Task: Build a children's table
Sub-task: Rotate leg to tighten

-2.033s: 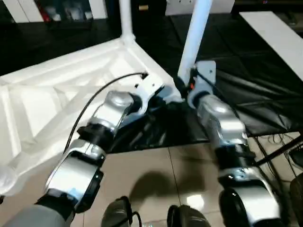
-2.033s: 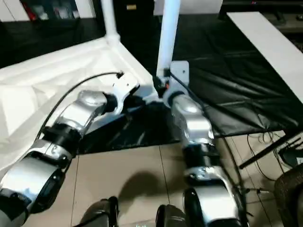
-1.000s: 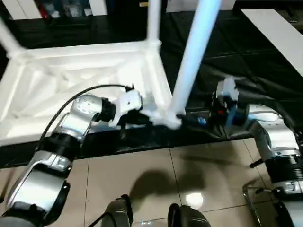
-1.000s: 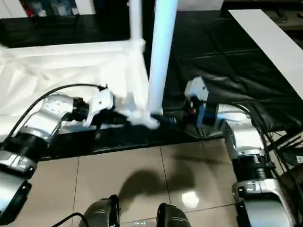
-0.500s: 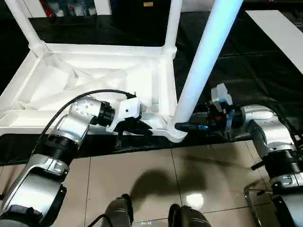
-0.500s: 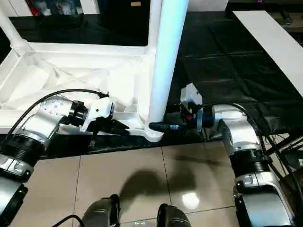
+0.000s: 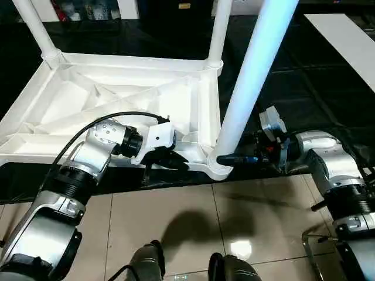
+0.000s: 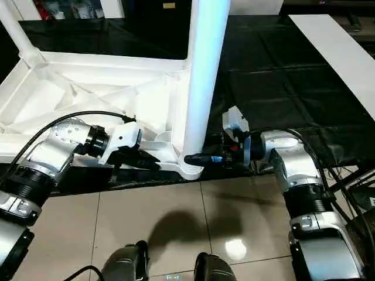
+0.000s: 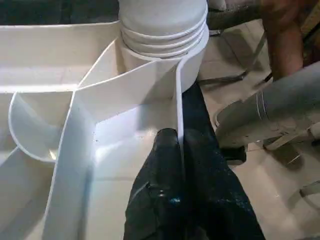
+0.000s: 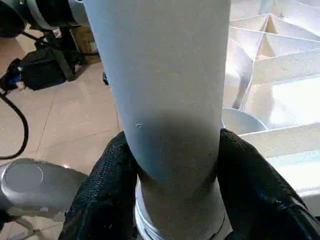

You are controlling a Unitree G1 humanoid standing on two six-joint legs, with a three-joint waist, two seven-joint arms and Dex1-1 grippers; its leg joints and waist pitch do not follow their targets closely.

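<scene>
The children's table lies upside down on a black mat, its ribbed white top [image 7: 117,99] facing up. Three white legs stand in corner sockets: the near leg [image 7: 252,76], one at the far left [image 7: 35,26] and one at the far right [image 7: 218,29]. My left gripper [image 7: 176,161] is shut on the top's thin rim wall [image 9: 178,100], just beside the near corner socket [image 9: 162,30]. My right gripper [image 7: 225,159] comes in from the right at the near leg's base. Its black fingers [image 10: 112,170] press on both sides of that leg [image 10: 160,75].
The black mat [image 7: 304,76] stretches to the right and back. Beige floor tiles [image 7: 176,222] lie in front of it, with my feet [image 7: 146,263] at the bottom edge. A white board [image 7: 345,41] lies at the far right. Cables and a metal frame [image 7: 316,240] sit beside my right arm.
The table has turned and shifted. My right arm has swung out to the right and its fingers have closed in on the near leg's base. The left gripper keeps its hold on the rim.
</scene>
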